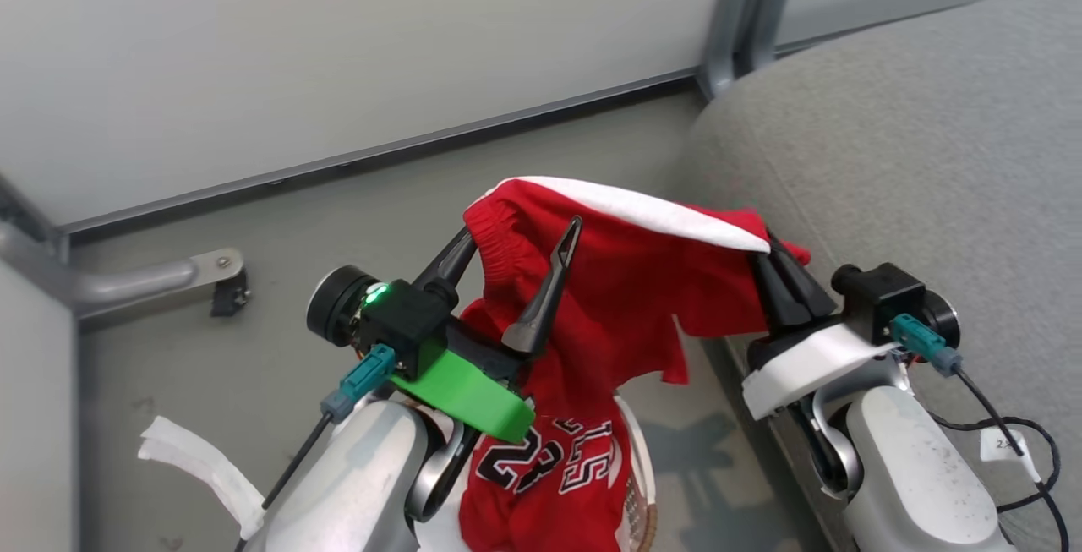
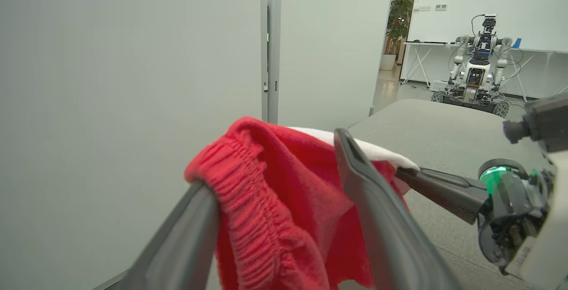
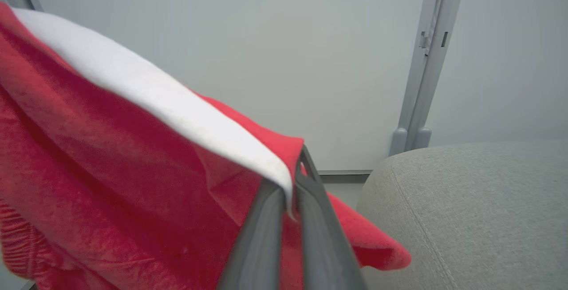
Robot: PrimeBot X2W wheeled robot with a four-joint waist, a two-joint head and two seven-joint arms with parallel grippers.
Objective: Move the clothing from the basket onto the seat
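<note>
Both arms raised, fingers forward. Right gripper (image 1: pixel 773 260) clamped on the shorts (image 1: pixel 625 290) edge. Left gripper (image 1: pixel 522 231) spread wide, waistband hooked over one finger. One jersey (image 1: pixel 541 467) below, in one basket (image 1: pixel 644 484).

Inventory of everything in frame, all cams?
seat: 1, grey, right
basket: 1, white, floor left of seat
jersey: 1, red, in basket
shorts: 1, red, white stripe, held up above jersey
partitions: several, pale grey, behind
strip: 1, white, at left arm, lower left
other robot: 1, white, far room
plant: 1, green, far room
left pincer: 1, dark, open, finger under waistband
right pincer: 1, dark, shut on shorts
</note>
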